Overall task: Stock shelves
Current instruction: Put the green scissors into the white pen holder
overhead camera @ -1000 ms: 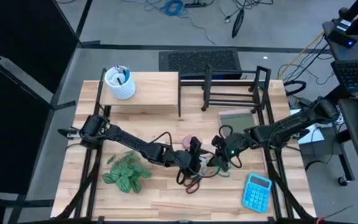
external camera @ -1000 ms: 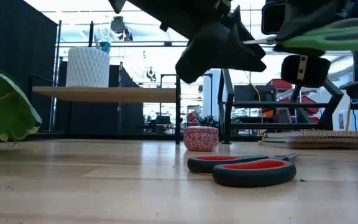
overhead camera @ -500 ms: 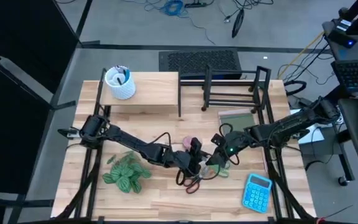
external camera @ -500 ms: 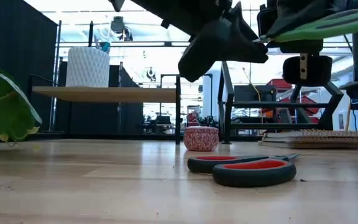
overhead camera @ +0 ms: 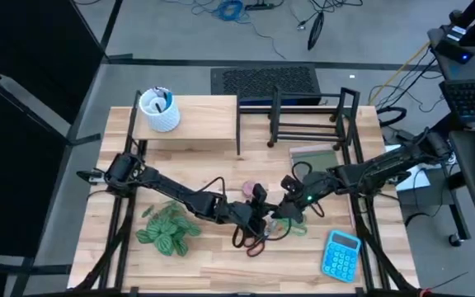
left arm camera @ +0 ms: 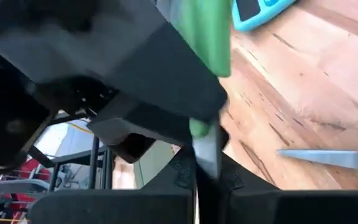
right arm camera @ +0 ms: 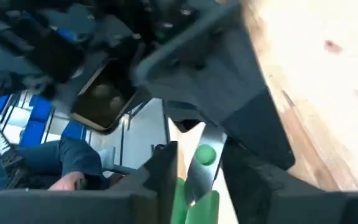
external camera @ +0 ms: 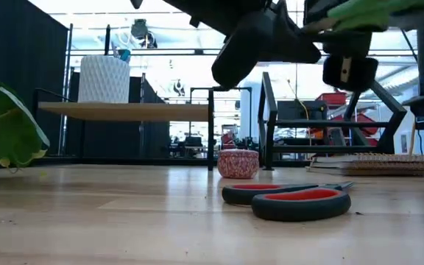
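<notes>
Green-handled scissors (external camera: 377,11) hang in the air over the middle of the table, with my left gripper shut on them. My left gripper (overhead camera: 264,213) comes from the table's left and is on the blade end. My right gripper (overhead camera: 287,209) comes from the right and is at the green handle end. Below them, red-handled scissors (external camera: 293,200) lie flat on the table. At the far side the pale-wood shelf (overhead camera: 196,124) carries a white cup of pens (overhead camera: 159,110). The black wire rack (overhead camera: 303,115) stands to its right. My left gripper pinches the silver blades (left arm camera: 205,152) of the green scissors between its two fingers, coming from the table's left. The scissors are lifted clear of the table. My right gripper has the scissors at the green handle end (right arm camera: 192,202), just behind the pivot screw (right arm camera: 205,154), between its two open fingers, coming from the table's right.
A small pink pot (external camera: 238,163) stands near the table's middle. A green leafy plant (overhead camera: 167,227) lies at the near left and a blue calculator (overhead camera: 340,254) at the near right. Notebooks (overhead camera: 316,157) are stacked in front of the rack.
Both grippers have risen a little with the green scissors between them. The scissors now hang higher above the red scissors, which have not moved.
</notes>
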{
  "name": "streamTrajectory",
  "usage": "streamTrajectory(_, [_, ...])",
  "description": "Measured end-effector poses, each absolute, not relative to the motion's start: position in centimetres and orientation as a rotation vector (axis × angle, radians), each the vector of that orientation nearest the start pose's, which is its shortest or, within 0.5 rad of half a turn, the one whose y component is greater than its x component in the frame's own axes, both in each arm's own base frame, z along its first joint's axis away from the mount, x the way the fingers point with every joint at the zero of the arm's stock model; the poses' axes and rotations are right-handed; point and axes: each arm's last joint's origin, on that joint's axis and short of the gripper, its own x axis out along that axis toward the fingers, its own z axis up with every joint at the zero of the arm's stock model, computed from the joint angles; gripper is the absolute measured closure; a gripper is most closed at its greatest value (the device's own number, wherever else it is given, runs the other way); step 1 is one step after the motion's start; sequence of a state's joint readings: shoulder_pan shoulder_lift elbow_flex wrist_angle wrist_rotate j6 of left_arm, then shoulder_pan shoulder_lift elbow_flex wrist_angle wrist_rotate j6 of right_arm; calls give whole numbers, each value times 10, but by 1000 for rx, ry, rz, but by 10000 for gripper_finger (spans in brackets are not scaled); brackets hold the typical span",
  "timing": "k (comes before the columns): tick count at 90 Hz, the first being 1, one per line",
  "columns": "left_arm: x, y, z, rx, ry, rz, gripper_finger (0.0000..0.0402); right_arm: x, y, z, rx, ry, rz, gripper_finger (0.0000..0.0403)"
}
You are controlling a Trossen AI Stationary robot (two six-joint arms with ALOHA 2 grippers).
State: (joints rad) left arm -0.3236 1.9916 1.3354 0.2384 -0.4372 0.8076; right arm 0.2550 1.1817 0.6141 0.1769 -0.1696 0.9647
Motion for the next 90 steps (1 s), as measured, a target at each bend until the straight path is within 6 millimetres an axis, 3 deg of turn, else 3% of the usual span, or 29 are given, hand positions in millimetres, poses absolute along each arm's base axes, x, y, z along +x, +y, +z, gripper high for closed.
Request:
streamTrajectory(23, [425, -130, 202, 903, 426, -65, 400, 222, 63, 258, 790, 417, 291, 220])
streamTrajectory(43, [425, -130, 202, 878, 426, -59, 401, 205, 58, 280, 730, 299, 331, 224])
streamTrajectory(77, [425, -129, 202, 672, 427, 3, 401, 177, 51, 307, 606, 128, 395, 227])
streamTrajectory(90, [422, -126, 214, 599, 407, 45, 401, 168, 49, 314, 549, 79, 416, 227])
